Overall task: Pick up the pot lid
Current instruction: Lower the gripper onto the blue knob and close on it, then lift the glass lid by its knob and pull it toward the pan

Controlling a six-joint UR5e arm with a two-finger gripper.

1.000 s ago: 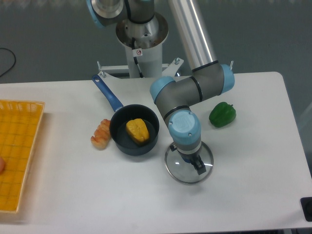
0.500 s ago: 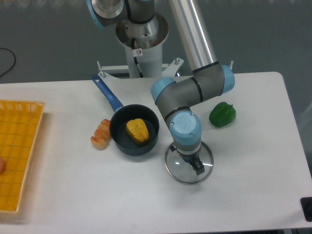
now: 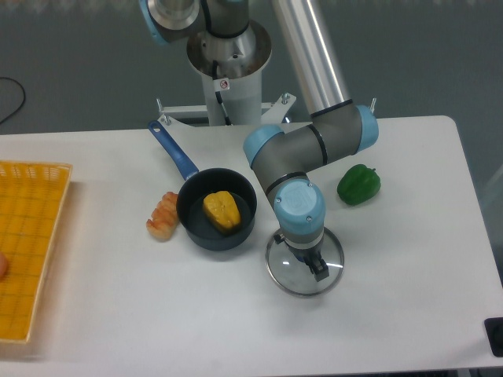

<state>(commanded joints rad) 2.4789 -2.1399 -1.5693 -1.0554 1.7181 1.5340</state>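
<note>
Claw (image 3: 301,254) shifted slightly; wrist (image 3: 298,206) partly hides pot lid (image 3: 295,278).

From above at middle range, the tabletop (image 3: 157,306) is viewed steeply downward, toward the arm's base (image 3: 240,94) at upper centre.
</note>
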